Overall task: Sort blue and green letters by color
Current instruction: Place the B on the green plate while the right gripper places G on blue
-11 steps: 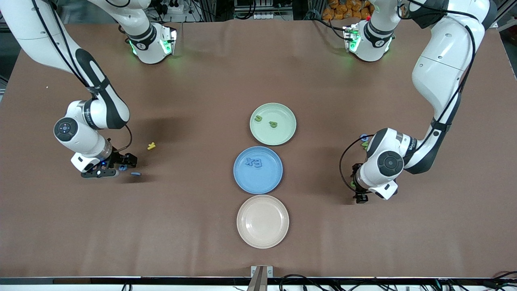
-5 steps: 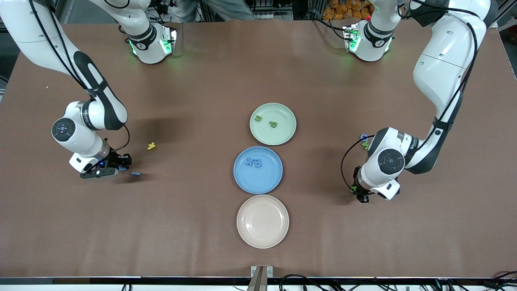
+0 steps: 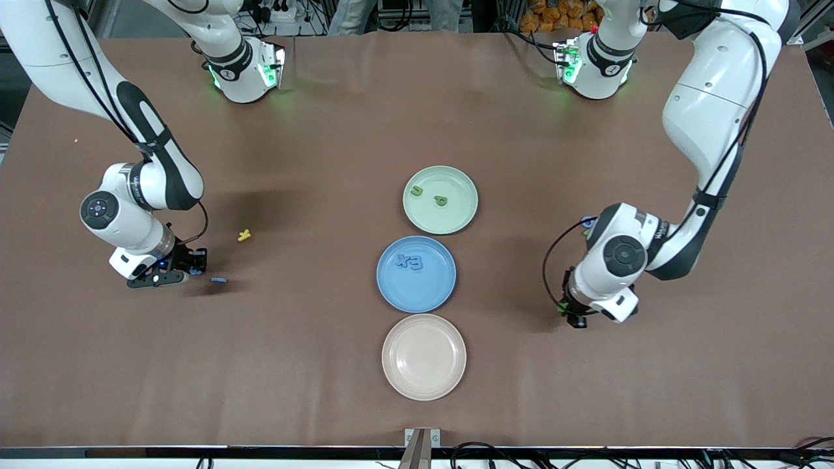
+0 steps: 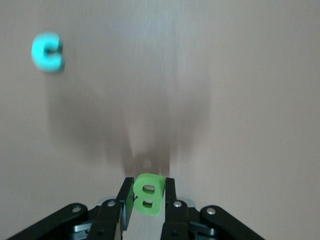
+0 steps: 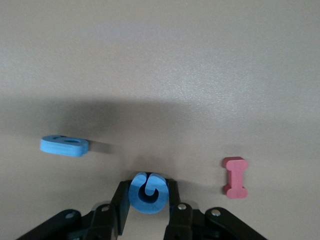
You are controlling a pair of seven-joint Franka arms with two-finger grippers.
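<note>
Right, front view first: three plates in a row mid-table. Green plate [image 3: 440,199] sits farthest from the cam w/ two green letters, u [image 3: 416,191] and P [image 3: 441,200], lying in it. Blue plate [image 3: 416,273] next, holding blue E [image 3: 415,262] and blue x [image 3: 401,261] side by side. Beige plate [image 3: 423,356] is nearest the cam. Right gripper [image 3: 189,264] is down low at the right arm's end of the table; a blue letter [image 3: 219,281] stands on edge just beside it on the table, a small yellow letter [image 3: 244,235] a bit farther from the cam. Left gripper [image 3: 573,318] is low at the left arm's end, w/ a blue letter [image 3: 588,222] peeking out past the wrist.

Left wrist view: left gripper [image 4: 146,200] clamped on a green B [image 4: 147,194], letter pinched upright btwn both fingers. A blue letter [image 4: 47,51] lies on the table well apart, blurred.

Right wrist view: right gripper [image 5: 147,194] gripping a blue G [image 5: 148,192], fingers on either side of it. Blue letter [image 5: 64,145] stands on edge nearby, a pink letter [image 5: 235,177] nearby too.
</note>
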